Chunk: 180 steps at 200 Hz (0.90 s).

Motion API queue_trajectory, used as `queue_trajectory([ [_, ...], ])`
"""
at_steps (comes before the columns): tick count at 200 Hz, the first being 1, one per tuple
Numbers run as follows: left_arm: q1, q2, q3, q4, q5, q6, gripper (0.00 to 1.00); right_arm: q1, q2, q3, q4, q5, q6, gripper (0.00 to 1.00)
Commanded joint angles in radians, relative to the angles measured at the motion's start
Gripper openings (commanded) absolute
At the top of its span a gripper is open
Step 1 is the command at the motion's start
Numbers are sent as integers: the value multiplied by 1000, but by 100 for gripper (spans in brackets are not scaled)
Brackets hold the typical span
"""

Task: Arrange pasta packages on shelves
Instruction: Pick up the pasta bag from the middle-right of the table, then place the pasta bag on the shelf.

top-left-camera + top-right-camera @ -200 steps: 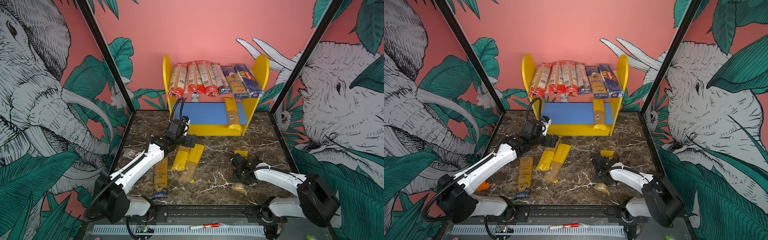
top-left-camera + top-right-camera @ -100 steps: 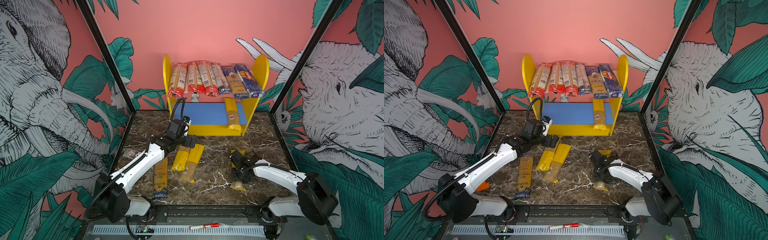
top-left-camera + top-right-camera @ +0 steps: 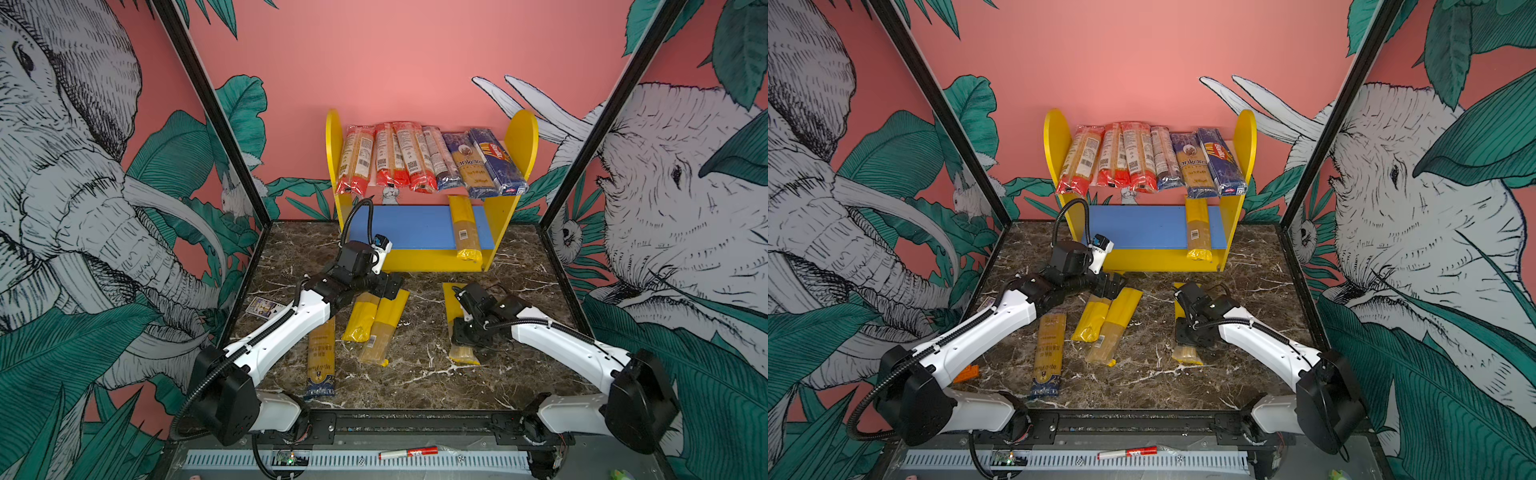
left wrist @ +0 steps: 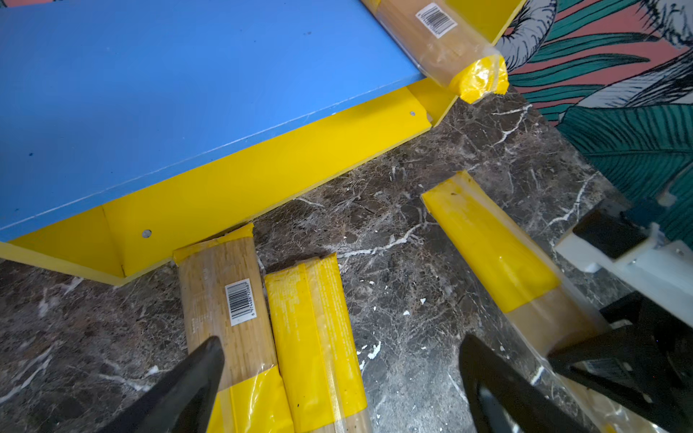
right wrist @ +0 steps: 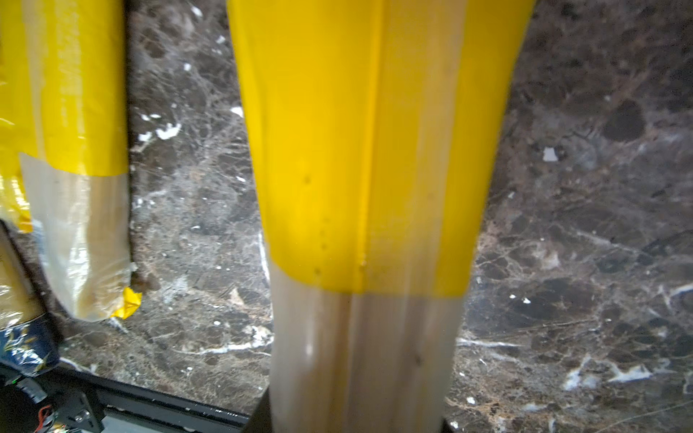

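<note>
Left fingers (image 4: 187,382) spread wide, gripping nothing, poised above two half-yellow packs (image 4: 311,337) lying side by side on the counter (image 3: 415,374), just in front of the shelves (image 3: 419,226). Right fingers (image 3: 461,332) clenched across a third half-yellow pack (image 5: 367,187); possibly lifted, hard to tell. Six shelved packs (image 3: 419,158) fill the upper board. One lone pack (image 3: 465,228) lies at the blue board's right end.

Six pasta packs (image 3: 411,156) atop the shelves (image 3: 521,141), one on the blue board (image 3: 407,226), three on the tabletop (image 3: 419,374).
</note>
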Motion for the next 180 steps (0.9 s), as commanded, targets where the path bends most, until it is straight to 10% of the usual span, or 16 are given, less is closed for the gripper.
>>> queue_trajectory([
  [1,-4,-57,-26,39,18,25,99,4,-18,107,32,-1,-61,0],
  [180,-4,-100,63,48,79,98,98,-192,493,949,3,-80,-384,0],
])
